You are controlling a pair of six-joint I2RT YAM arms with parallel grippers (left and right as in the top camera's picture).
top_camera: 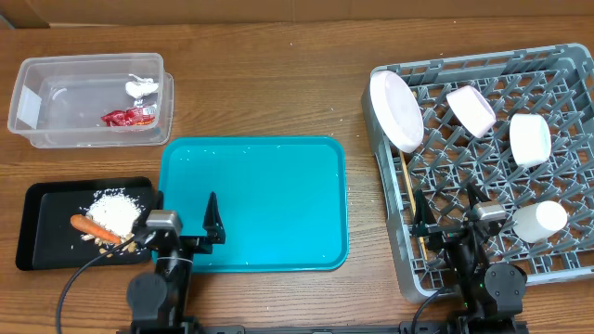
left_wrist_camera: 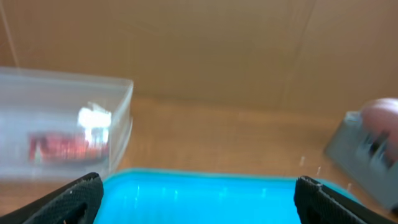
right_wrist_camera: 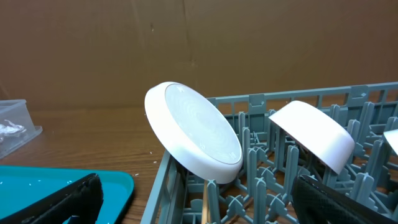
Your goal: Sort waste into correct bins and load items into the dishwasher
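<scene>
Showing end state: plate (top_camera: 396, 109) is leaning btwn rack (top_camera: 492, 63) pegs for draining; wrapper (top_camera: 128, 117) is lying in far-left tub (top_camera: 93, 61); L gripper (left_wrist_camera: 199, 202) & R gripper (right_wrist_camera: 199, 202) are gaping, empty.

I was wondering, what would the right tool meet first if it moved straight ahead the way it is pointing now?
Most likely the white plate leaning on edge in the grey rack, dead ahead of the open right tool; depth is unclear, so rack pegs may come first.
</scene>
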